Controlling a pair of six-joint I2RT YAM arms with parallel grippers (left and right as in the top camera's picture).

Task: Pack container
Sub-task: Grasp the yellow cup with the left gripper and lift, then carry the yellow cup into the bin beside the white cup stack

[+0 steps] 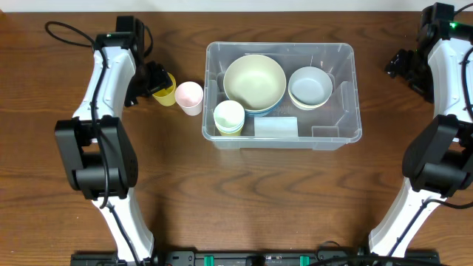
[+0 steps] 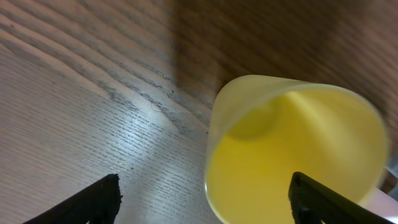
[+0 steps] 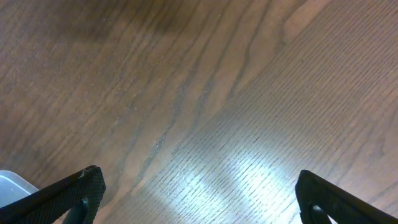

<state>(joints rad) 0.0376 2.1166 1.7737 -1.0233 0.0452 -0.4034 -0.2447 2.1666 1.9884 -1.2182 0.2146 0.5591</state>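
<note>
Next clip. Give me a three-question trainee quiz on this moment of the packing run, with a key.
1. True or false: the yellow plastic cup already sits inside the large clear plastic rectangular container.
2. Multiple choice: what stands on the wooden table right beside the yellow cup?
A) a pink plastic cup
B) a red plate
C) a blue bottle
3. Fill in: the left gripper, open, is nearest the ____ cup, while the right gripper hangs open over bare table.

Key: 1 false; 2 A; 3 yellow.
</note>
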